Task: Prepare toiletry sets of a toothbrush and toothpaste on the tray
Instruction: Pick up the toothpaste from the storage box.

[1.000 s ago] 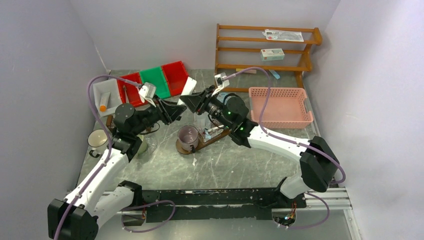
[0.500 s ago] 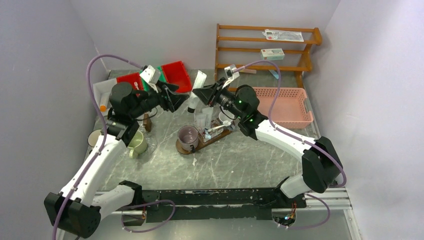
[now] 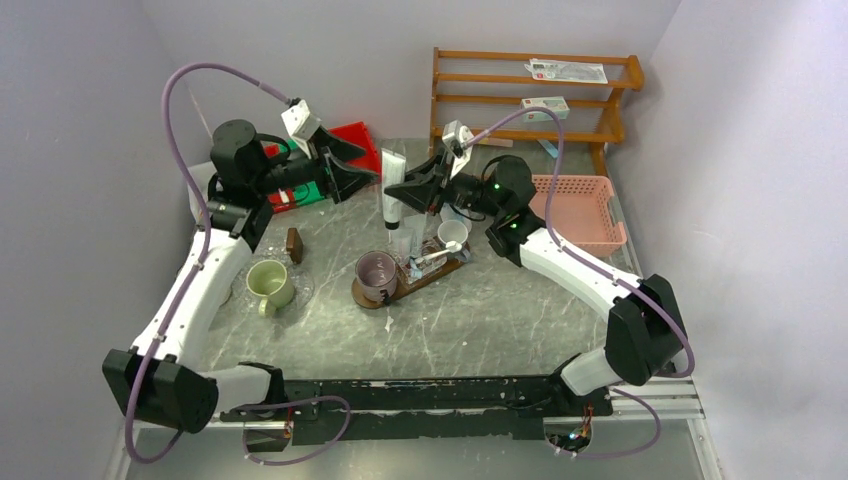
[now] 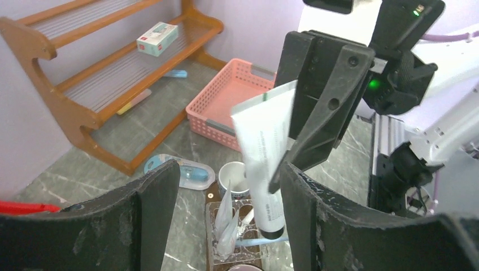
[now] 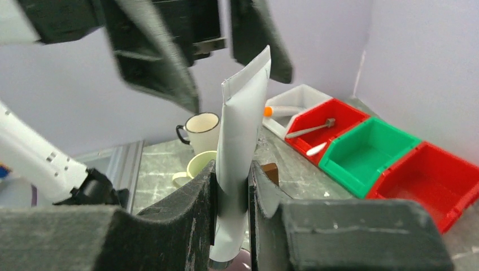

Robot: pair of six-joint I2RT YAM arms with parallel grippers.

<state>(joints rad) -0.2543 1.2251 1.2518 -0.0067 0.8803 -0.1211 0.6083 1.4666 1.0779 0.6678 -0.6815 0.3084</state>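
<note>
Firstly, tube (image 5: 242, 130): white, soft-walled, flat crimped end uppermost, round cap lowermost, a column of small grey print down its face; we find it upright with a slight lean, in the air over the far side of the tray (image 3: 425, 277), touching nothing but the fingers that hold it; right gripper (image 5: 231, 186): clamped on the tube's body, one finger on each flat face; we judge the cap is kept down so that the tube can be lowered straight into a cup; left gripper (image 4: 229, 186): jaws well apart, empty, level with the crimped end and near it, not touching; we judge it stands off so as to leave the tube to the other arm; tray: dark brown, long, lying at a slant mid-table; on it a purple mug (image 3: 377, 272) at the near end and a clear box (image 4: 226, 217) with clear plastic packets and a white-handled item in the middle; a white cup (image 3: 452, 232) at or just past the far end; we judge the sets part-filled, with this tube due for one of them, though which cup we cannot tell; off the tray: green mug (image 3: 268, 283) to the left, well apart; pink basket (image 3: 570, 200) to the right; bins (image 5: 367, 152), red and green, at the back left; rack (image 3: 530, 100) against the far wall.
</note>
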